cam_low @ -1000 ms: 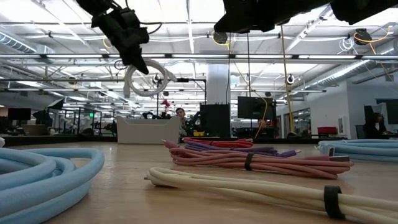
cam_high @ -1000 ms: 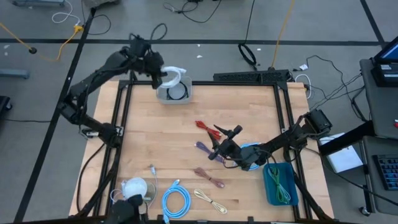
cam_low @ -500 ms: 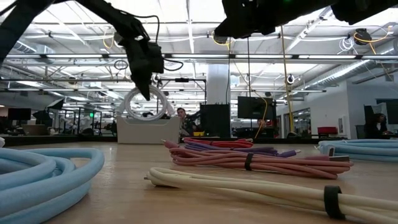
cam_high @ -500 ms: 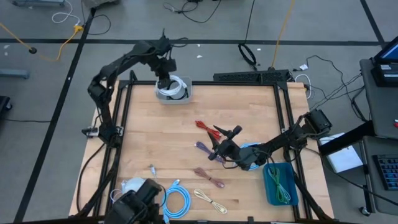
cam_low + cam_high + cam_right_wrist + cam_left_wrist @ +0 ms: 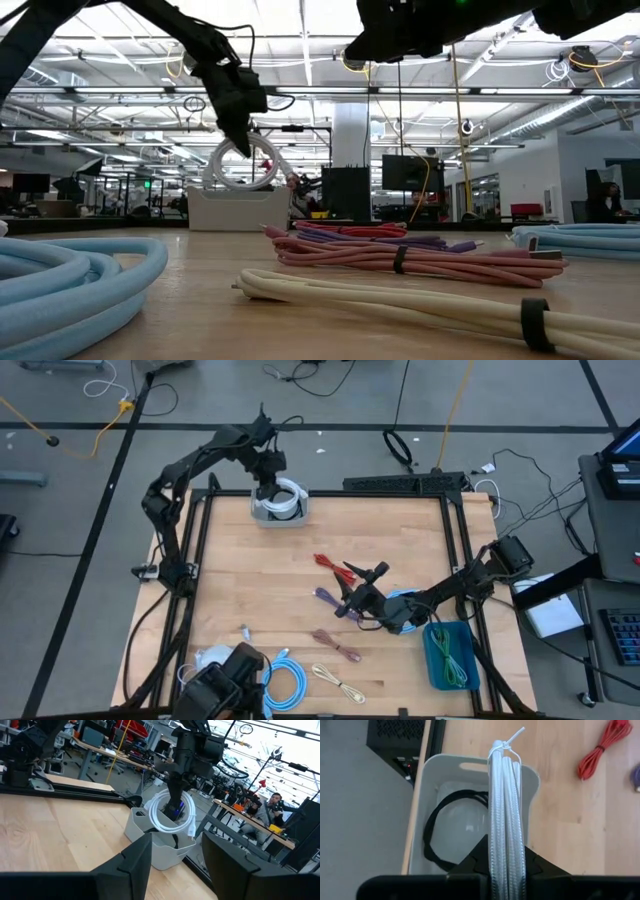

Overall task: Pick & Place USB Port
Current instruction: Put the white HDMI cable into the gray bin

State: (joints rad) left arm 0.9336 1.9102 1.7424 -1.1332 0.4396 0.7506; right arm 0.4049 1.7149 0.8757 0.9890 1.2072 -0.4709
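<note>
A white braided cable coil, tied at its far end with a zip tie, hangs in my left gripper over the grey bin at the table's far edge. A black cable lies in that bin. In the high view my left gripper stands above the bin. In the low view the coil hangs just above the bin. My right gripper waits open near the table's middle, over loose cables, and touches nothing. My left gripper pinches the white coil's upper part between its two fingers, several strands together. The fingers come from above, pointing down. The coil hangs upright below them, its lower loop at the bin's rim; whether it touches the bin I cannot tell.
Red, purple, pink and cream cable bundles lie mid-table. A light blue coil lies at the near edge. A blue bin with a green cable stands at the right, and black frame rails edge the table.
My left gripper has moved from left of the grey bin toward the right and down. It now stands over the bin. The white coil has travelled with it, still held, and has come down from well above the bin to the rim.
</note>
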